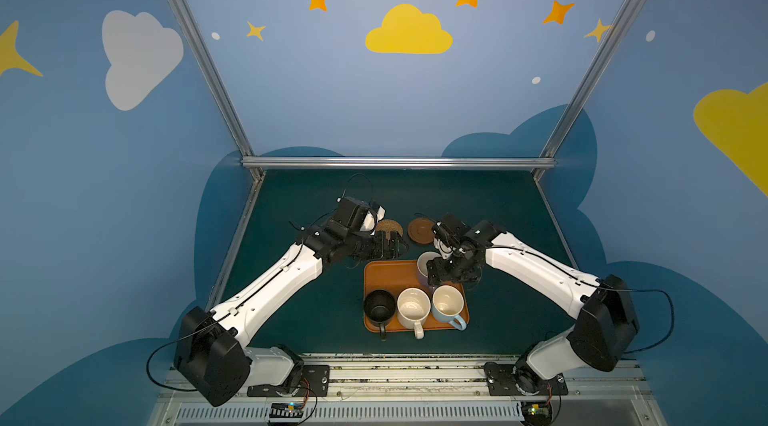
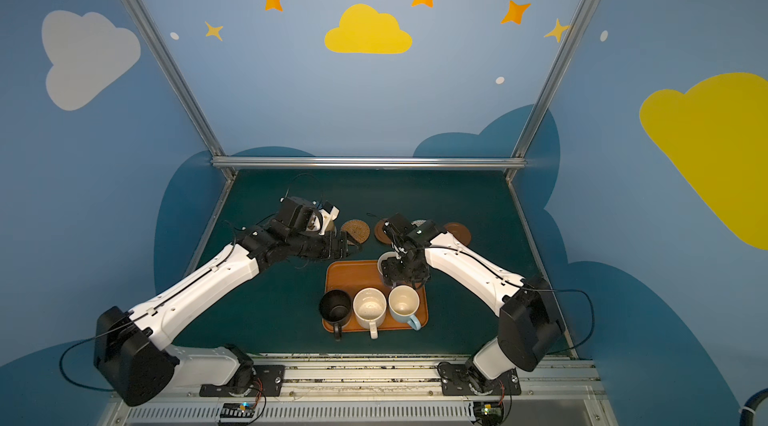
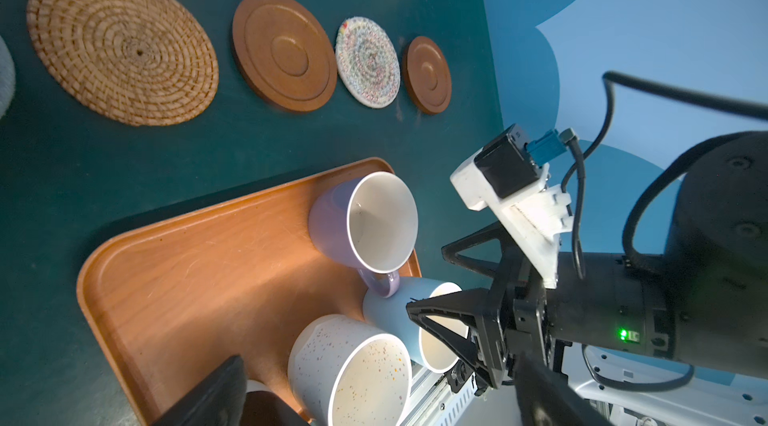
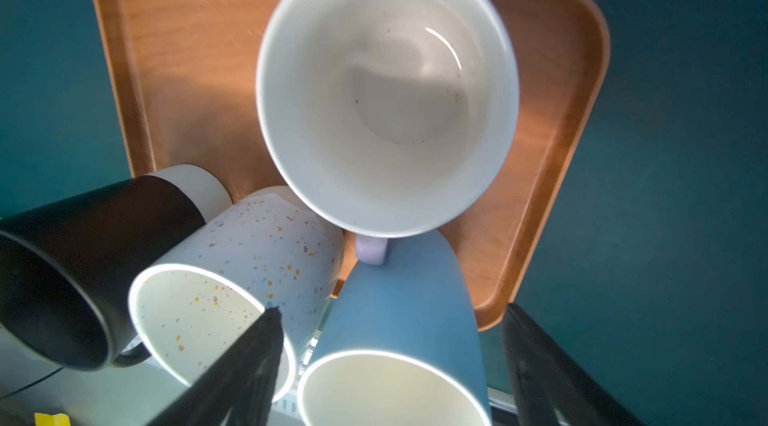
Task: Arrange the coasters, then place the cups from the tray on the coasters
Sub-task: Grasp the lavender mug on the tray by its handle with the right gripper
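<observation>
Tray [image 1: 376, 278] carries 4 cups: lavender cup [image 1: 426, 264] at far-right corner; black cup [image 1: 379, 305], cream cup [image 1: 412, 307] and blue cup [image 1: 447, 300] along near edge. Right end effector [image 3: 427, 276] hovers over lavender cup's handle side, jaws apart, empty. Left end effector [image 1: 401, 246] sits just beyond far-left corner, wide open. Coasters [image 3: 284, 50] lie in a row beyond far edge.

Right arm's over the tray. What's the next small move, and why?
Probably lower the right gripper toward the handle of the lavender ceramic mug: its fingers stand apart near it, holding nothing, and the mug still sits on the orange-brown rectangular tray.
</observation>
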Controlling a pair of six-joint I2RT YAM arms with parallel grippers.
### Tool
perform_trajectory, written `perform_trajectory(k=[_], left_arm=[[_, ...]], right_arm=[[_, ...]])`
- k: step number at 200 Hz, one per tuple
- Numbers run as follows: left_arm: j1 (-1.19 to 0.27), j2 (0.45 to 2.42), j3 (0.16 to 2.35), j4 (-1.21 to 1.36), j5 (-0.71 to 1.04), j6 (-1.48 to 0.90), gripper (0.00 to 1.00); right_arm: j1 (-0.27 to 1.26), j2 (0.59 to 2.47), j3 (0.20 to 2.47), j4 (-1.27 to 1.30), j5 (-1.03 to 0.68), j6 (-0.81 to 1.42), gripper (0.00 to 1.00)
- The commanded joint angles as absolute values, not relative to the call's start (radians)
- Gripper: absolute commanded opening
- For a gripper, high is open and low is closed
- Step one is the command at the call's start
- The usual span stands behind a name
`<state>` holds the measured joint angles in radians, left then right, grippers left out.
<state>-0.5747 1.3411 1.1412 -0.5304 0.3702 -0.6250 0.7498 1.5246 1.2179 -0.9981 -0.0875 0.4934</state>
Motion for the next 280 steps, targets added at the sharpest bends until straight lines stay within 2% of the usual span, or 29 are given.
perform_trajectory(k=[1, 37, 134, 216, 257, 280], left_arm=[[-0.590, 1.334, 1.129, -0.536, 0.380, -0.631, 1.00], [-0.596, 1.332, 1.054, -0.420, 0.392, -0.716, 1.00], [-0.606, 1.374, 1.069, -0.418, 0.369, -0.715, 1.00], [-0.610, 1.394, 1.071, -0.414, 0.380, -0.712, 1.00], [-0.613, 1.397, 1.083, -0.444, 0.369, -0.688, 1.00], [-0.613, 1.399, 1.078, -0.425, 0.375, -0.691, 1.00]], right_arm=[[0.764, 1.515, 1.201, -0.955, -0.105, 0.488, 0.79], [0.768, 1.568, 1.221, -0.954, -0.071, 0.479, 0.69], [0.778, 1.610, 1.180, -0.879, -0.004, 0.486, 0.40], [0.788, 1.630, 1.143, -0.805, 0.040, 0.491, 0.34], [0.790, 1.629, 1.129, -0.770, 0.043, 0.494, 0.28], [0.791, 1.629, 1.139, -0.764, 0.039, 0.491, 0.21]])
